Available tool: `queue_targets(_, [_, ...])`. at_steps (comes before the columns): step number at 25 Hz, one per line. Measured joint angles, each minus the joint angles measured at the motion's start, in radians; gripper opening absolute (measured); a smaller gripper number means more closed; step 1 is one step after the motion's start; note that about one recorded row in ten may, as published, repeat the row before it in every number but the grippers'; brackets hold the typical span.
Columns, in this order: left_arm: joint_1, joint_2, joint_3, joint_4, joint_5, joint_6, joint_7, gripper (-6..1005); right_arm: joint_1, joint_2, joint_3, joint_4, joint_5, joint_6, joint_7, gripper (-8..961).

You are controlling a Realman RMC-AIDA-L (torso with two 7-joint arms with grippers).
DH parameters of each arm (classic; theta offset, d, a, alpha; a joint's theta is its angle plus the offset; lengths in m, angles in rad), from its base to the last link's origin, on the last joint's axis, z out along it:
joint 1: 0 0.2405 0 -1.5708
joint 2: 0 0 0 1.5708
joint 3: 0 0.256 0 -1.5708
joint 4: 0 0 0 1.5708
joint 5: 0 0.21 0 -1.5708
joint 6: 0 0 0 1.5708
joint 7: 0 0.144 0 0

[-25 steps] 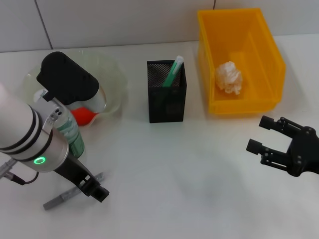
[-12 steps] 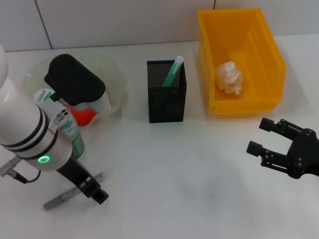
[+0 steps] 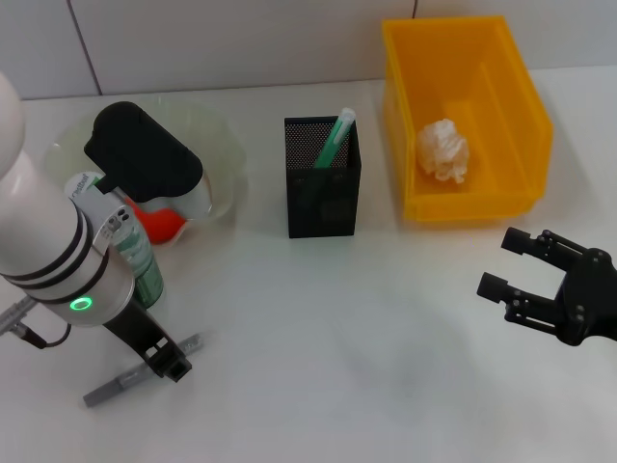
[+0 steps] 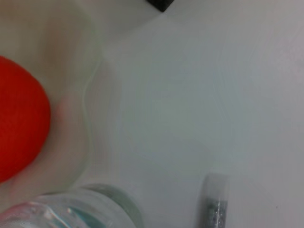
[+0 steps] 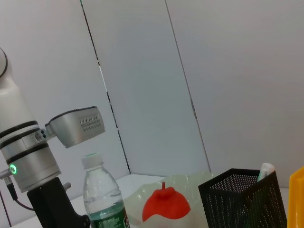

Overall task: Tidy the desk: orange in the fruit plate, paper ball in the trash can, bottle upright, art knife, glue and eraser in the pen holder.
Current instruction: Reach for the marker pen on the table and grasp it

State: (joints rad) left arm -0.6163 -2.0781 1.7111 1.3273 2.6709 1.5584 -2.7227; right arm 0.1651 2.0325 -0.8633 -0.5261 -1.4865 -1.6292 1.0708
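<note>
Two end effectors are seen over the white tabletop (image 3: 337, 338). The left end effector (image 3: 166, 365) is lowered at the near left, right at a grey art knife (image 3: 120, 382) lying flat; its finger spread cannot be told. The right end effector (image 3: 540, 280) is held idle at the near right, fingers spread wide, nothing between them. An orange (image 3: 159, 224) is seated in the translucent fruit plate (image 3: 220, 154) at far left. A bottle (image 3: 130, 253) is stood upright just beside that plate. A black mesh pen holder (image 3: 323, 188) with a green glue stick (image 3: 333, 138) inside is placed centrally. A paper ball (image 3: 443, 149) is lodged in the yellow trash can (image 3: 501, 58).
</note>
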Motion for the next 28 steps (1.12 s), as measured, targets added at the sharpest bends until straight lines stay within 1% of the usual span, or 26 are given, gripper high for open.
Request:
queue_targets(5, [-0.004,0.0,0.002,-0.008,0.003,-0.001,0.004,483,0.002,0.0,0.0,0.0,0.0,0.001,0.0,805])
queue_targets(13, [-0.005,-0.001,0.002,-0.012,0.003,-0.02,0.011,458,0.002,0.0,0.0,0.0,0.0,0.003,0.0,806])
queue_targets(28, [-0.023,0.0,0.006,-0.055,-0.005,-0.028,0.024,412,0.0,0.002,0.0,0.0,0.0,0.005,0.0,807])
